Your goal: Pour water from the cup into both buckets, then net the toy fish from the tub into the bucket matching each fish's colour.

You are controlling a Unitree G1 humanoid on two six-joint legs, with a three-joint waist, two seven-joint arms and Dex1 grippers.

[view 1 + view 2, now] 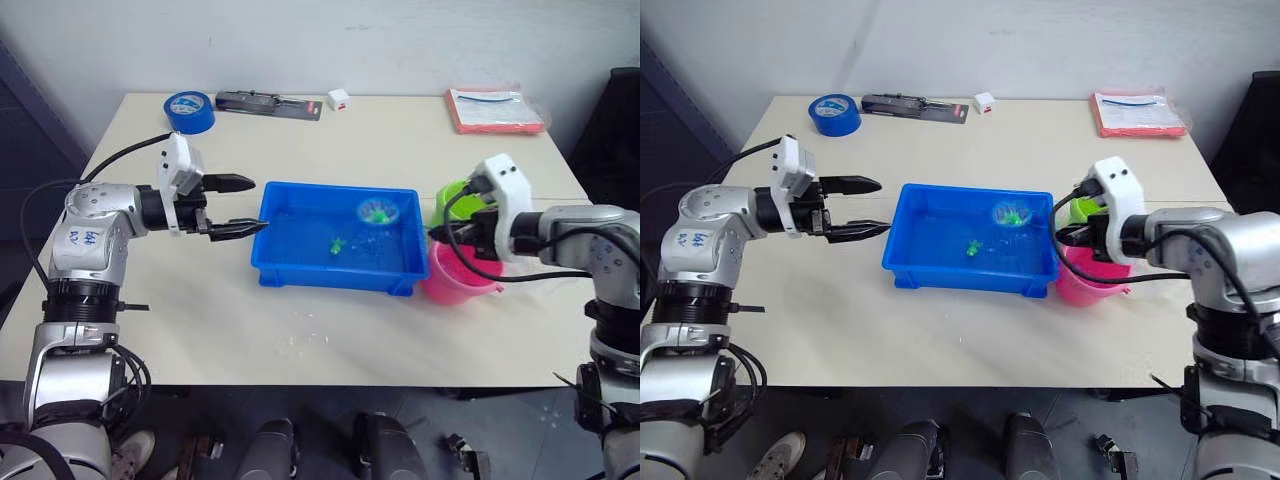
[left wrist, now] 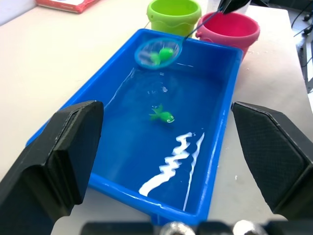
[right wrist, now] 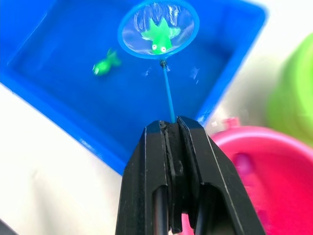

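Note:
The blue tub (image 1: 330, 276) holds water at the table's middle. Over its far right corner hangs the net (image 3: 158, 29) with one green toy fish (image 3: 159, 36) in its mesh. My right gripper (image 3: 169, 128) is shut on the net's thin handle, above the pink bucket (image 1: 450, 282). The lime green bucket (image 1: 452, 200) stands just behind the pink one. A second green fish (image 2: 162, 114) floats mid-tub. My left gripper (image 1: 256, 205) is open at the tub's left end, holding nothing. A faint clear shape (image 1: 308, 330) lies before the tub; I cannot tell if it is the cup.
Along the table's far edge lie a blue tape roll (image 1: 189, 110), a black tool (image 1: 268, 103), a small white box (image 1: 338, 99) and a red packet (image 1: 495, 110). Both buckets stand tight against the tub's right end.

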